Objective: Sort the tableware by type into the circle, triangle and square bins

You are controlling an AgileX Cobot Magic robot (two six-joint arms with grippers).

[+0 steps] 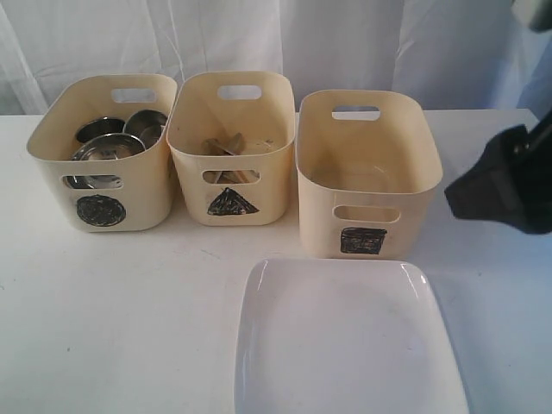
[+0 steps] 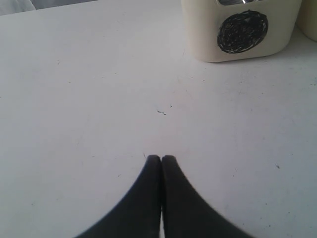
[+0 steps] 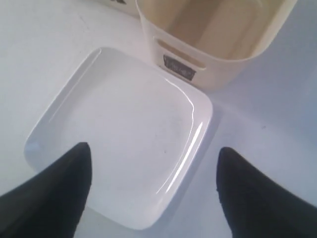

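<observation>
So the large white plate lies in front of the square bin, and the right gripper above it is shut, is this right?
Not fully. The right gripper is open, jaws spread wide, as the right wrist view shows. The plate does lie in front of the square bin.

Cream circle bin (image 1: 147,194), triangle bin (image 1: 190,185), square bin (image 1: 315,224) with black scribbled marks; white plate (image 1: 345,345); black fingers (image 3: 49,198).
</observation>
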